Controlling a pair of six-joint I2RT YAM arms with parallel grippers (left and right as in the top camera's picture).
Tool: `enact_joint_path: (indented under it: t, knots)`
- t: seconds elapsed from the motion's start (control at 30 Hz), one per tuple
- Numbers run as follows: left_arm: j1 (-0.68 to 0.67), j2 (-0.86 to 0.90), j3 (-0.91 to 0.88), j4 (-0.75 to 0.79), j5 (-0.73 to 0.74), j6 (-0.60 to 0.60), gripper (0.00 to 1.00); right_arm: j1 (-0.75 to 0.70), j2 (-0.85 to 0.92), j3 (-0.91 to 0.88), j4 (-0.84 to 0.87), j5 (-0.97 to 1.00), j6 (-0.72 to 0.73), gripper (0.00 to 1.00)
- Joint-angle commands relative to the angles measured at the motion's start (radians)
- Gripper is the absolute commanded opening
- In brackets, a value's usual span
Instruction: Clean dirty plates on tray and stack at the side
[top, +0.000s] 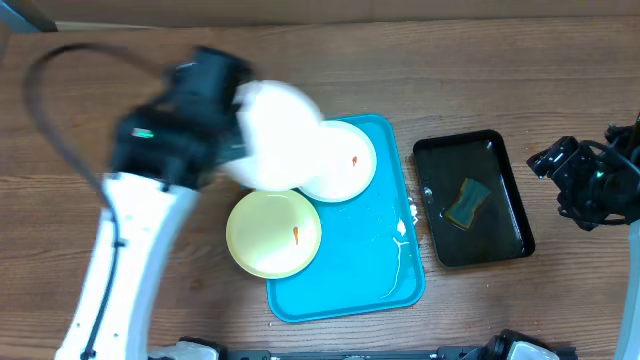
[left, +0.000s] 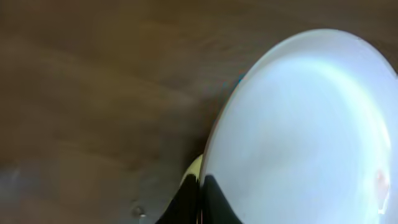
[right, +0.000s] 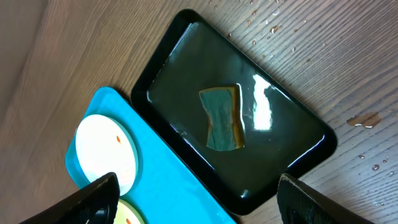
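Observation:
My left gripper (top: 238, 128) is shut on the rim of a white plate (top: 272, 135), which it holds tilted and lifted above the blue tray's (top: 370, 250) top left corner; both are motion-blurred. In the left wrist view the black fingers (left: 186, 202) pinch that plate's (left: 305, 130) edge. A second white plate (top: 340, 160) with a red smear lies on the tray. A pale yellow plate (top: 273, 232) with a smear overhangs the tray's left edge. My right gripper (top: 575, 180) hovers open and holds nothing, right of the black tray (top: 510, 165).
The black tray (right: 163, 74) holds shallow liquid and a green-yellow sponge (right: 222, 118). White residue (top: 403, 225) streaks the blue tray's right side. Water drops (right: 364, 119) dot the wooden table beside the black tray. A cable (top: 40, 100) loops at the far left.

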Motion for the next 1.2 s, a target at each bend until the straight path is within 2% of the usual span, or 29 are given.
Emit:
enact_joint_path:
  t: [0.0,0.13,0.4,0.53,0.63,0.7,0.73,0.8,0.87,0.9,0.93,1.03,1.17]
  knots:
    - [0.211,0.015,-0.047,-0.03,0.064,-0.042,0.04,-0.004,-0.004,0.013,0.005,-0.011,-0.033,0.83]
    - [0.45,0.016,-0.198,0.017,0.101,-0.039,0.04,-0.004,-0.004,0.013,0.002,-0.011,-0.048,0.83]
    - [0.763,0.016,-0.526,0.259,0.126,-0.04,0.04,-0.004,-0.004,0.013,0.001,-0.011,-0.048,0.83]
    - [0.858,0.016,-0.618,0.413,0.156,-0.039,0.04,-0.004,-0.004,0.013,0.002,-0.011,-0.047,0.83]
    - [0.88,0.016,-0.634,0.476,0.199,-0.027,0.05,-0.004,-0.004,0.013,0.002,-0.011,-0.048,0.83]
    - [0.879,0.016,-0.632,0.508,0.253,0.034,0.06,-0.004,-0.004,0.013,0.002,-0.011,-0.051,0.83]
    - [0.877,0.016,-0.63,0.518,0.288,0.068,0.09,-0.004,-0.004,0.013,0.001,-0.011,-0.055,0.82]
    - [0.877,0.016,-0.624,0.521,0.384,0.122,0.22,-0.004,-0.004,0.013,-0.002,-0.011,-0.06,0.83]
    - [0.877,0.015,-0.616,0.517,0.493,0.171,0.52,-0.003,-0.004,0.013,-0.006,-0.011,-0.074,0.82]
    - [0.877,0.015,-0.613,0.51,0.527,0.185,0.63,-0.003,-0.004,0.013,-0.01,-0.011,-0.076,0.82]
    - [0.877,0.015,-0.607,0.494,0.549,0.196,0.7,-0.003,-0.004,0.013,-0.014,-0.011,-0.077,0.82]
    - [0.873,0.014,-0.594,0.431,0.612,0.229,0.73,-0.003,-0.004,0.013,-0.029,-0.011,-0.096,0.82]
    - [0.806,0.014,-0.592,0.363,0.72,0.378,0.68,0.008,-0.004,0.013,-0.036,-0.021,-0.105,0.82]
